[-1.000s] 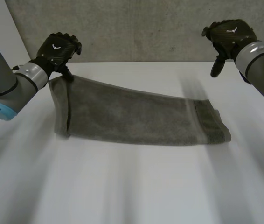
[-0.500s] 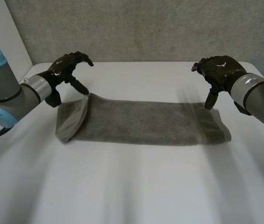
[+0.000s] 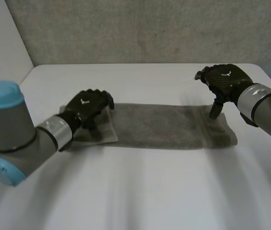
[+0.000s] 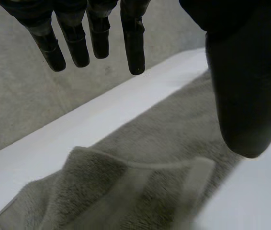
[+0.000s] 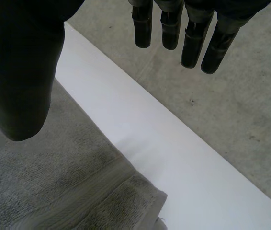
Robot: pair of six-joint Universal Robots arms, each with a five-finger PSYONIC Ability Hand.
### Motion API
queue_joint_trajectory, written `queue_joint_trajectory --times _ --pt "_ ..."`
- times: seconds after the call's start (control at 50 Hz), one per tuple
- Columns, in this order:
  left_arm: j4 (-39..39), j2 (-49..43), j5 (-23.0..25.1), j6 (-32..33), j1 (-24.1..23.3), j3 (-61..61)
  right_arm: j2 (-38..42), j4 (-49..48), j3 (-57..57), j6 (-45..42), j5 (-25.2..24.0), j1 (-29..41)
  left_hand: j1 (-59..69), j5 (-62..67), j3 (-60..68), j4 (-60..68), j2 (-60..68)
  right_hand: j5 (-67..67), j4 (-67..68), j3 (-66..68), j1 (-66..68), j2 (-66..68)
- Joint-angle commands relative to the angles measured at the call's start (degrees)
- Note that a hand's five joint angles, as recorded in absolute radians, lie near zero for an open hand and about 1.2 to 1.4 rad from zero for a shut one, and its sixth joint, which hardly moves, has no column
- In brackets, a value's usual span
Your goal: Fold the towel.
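A grey towel (image 3: pixel 164 125) lies as a long folded strip across the white table (image 3: pixel 140 191). Its left end is rumpled, with a flap turned over. My left hand (image 3: pixel 88 108) hovers over that left end, fingers (image 4: pixel 95 38) straight and apart from the thumb, nothing between them; the towel (image 4: pixel 140 182) lies under the palm. My right hand (image 3: pixel 225 82) is over the towel's right end, thumb pointing down near the cloth. In the right wrist view its fingers (image 5: pixel 174 28) are straight and empty above the towel's hemmed corner (image 5: pixel 102 201).
A grey concrete wall (image 3: pixel 140 28) rises behind the table's far edge. White table surface stretches in front of the towel and on both sides of it.
My left hand has let go of the towel's left end, which dropped onto the table, and moved down over it. My right hand came down toward the right end.
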Motion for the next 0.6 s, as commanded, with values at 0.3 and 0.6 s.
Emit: queue_joint_trajectory --times 0.3,0.6 --pt "14.54 -6.0 -7.08 16.58 0.0 -7.66 -0.14 -2.03 5.17 -2.71 -0.27 0.0 -1.71 -0.52 -1.46 -2.11 -1.56 -3.37 -4.03 -3.49 -4.15 -4.73" --pt "16.29 -9.17 -9.1 17.28 4.03 -1.78 0.39 -2.74 6.22 -3.06 -0.18 0.0 -1.71 -0.52 -1.46 -2.11 -1.56 -3.37 -4.03 -3.49 -4.15 -4.73"
